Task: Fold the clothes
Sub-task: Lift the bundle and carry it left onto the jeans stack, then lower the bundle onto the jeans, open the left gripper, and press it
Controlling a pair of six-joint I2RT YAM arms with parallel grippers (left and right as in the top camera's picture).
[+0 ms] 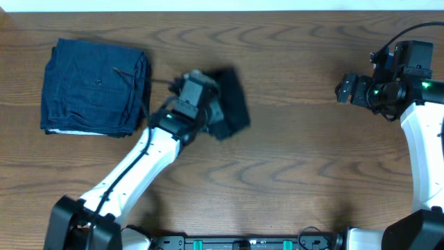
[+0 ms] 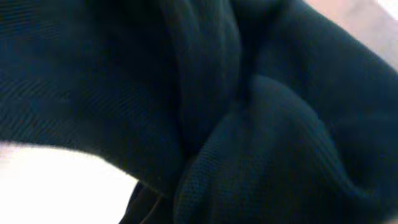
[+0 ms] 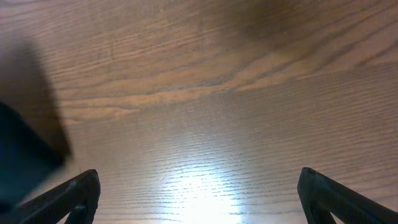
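Overhead view of a wooden tabletop (image 1: 298,160). A plain black T-shirt (image 1: 236,104) is held up bunched above the table left of centre, just right of a folded dark blue denim garment (image 1: 94,87) in the far left corner. The left fingers (image 1: 208,101) are pressed together, pinching the T-shirt's left side; dark gathered cloth fills the left wrist view. The right fingers (image 3: 71,196) are spread wide above bare wood, well apart from the shirt, at the far right.

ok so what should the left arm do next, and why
Probably carry the black T-shirt leftward and lay it on the folded blue garment: the left gripper is shut on it, and it is already held up near that garment.
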